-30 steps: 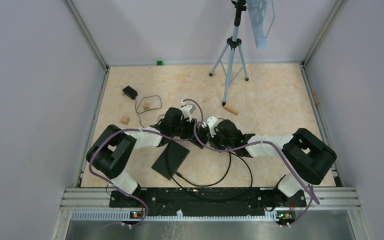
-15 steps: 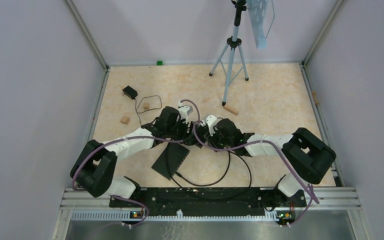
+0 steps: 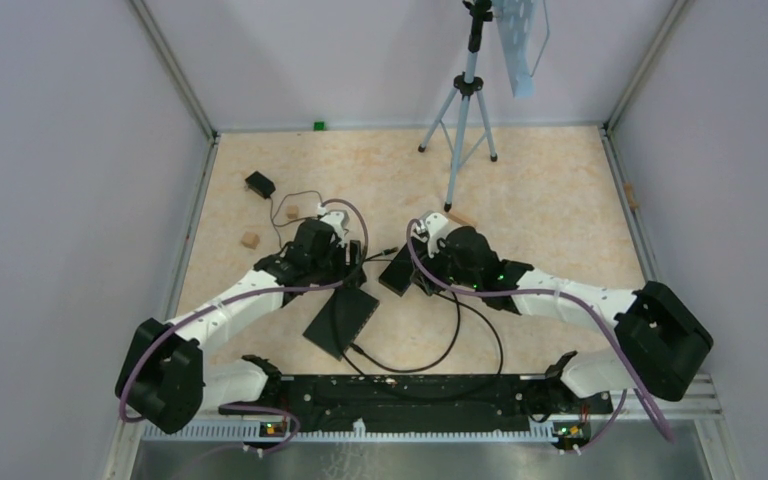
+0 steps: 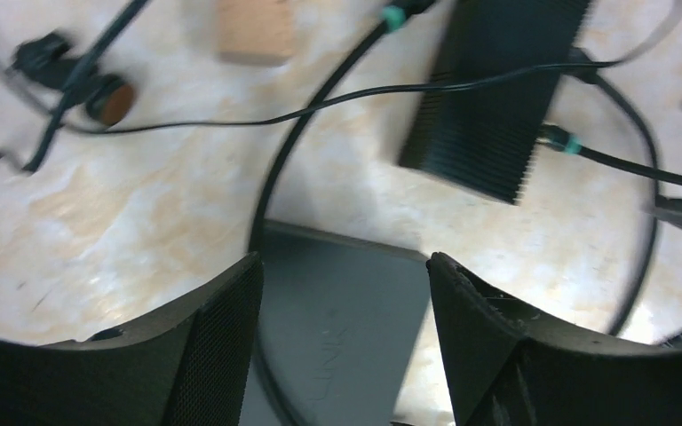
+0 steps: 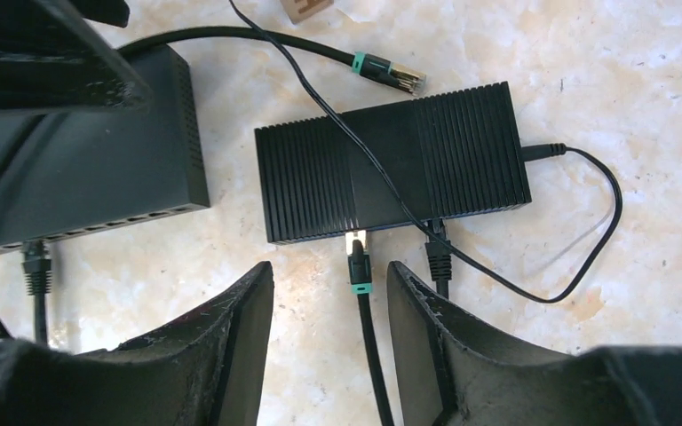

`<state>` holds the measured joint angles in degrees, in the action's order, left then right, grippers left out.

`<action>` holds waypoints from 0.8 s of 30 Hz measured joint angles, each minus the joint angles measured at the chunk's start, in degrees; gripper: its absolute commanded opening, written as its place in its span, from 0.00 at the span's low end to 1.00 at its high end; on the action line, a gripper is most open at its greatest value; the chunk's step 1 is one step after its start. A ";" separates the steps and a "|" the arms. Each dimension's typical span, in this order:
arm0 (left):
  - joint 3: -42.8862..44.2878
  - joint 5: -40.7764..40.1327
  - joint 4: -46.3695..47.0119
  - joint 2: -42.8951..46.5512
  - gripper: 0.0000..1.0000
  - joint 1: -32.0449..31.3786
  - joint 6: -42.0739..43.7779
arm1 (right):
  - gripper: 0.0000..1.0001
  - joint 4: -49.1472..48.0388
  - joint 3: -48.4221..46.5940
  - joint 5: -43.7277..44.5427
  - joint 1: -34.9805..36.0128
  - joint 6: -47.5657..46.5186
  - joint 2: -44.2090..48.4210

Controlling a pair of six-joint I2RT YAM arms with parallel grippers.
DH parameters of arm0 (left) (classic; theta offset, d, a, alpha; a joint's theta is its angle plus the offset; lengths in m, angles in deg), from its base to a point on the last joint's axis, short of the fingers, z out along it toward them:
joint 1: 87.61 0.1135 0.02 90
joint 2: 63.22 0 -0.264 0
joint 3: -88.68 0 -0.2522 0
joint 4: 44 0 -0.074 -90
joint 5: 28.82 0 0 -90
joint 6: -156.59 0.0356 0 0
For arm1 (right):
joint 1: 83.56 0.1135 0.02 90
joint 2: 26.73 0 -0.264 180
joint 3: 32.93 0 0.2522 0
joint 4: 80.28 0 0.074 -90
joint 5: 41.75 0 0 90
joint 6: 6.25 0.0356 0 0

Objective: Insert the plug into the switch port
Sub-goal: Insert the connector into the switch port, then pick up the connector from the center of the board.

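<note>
Against the near edge of the switch (image 5: 391,169): plug (image 5: 358,264); tip at a port, apparently seated; long axis straight into it
right tool (image 5: 329,271): jaws apart, gripping nothing; plug straight ahead between its fingers; nearer arm
left tool (image 4: 344,259): jaws apart, empty; farther off

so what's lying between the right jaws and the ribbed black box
Right wrist view: the green-banded plug and its cable lie there, the plug's tip at the near edge of the ribbed black box.
</note>
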<state>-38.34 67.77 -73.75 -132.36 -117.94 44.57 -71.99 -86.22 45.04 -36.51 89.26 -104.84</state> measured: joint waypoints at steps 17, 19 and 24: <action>-1.51 -7.80 3.04 -10.05 0.63 2.93 -2.67 | 0.49 3.30 1.29 -0.92 0.00 2.21 4.87; -1.29 -7.98 4.22 -11.50 0.60 3.02 -2.43 | 0.49 3.58 1.29 -1.03 0.00 2.21 4.87; 1.11 -9.29 5.86 -14.97 0.37 3.15 -1.66 | 0.49 3.43 1.55 -1.01 0.00 2.21 4.87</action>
<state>-37.22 58.48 -67.89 -147.33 -114.79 42.91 -68.56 -84.67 44.04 -36.51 91.47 -99.97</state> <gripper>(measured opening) 0.539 0.493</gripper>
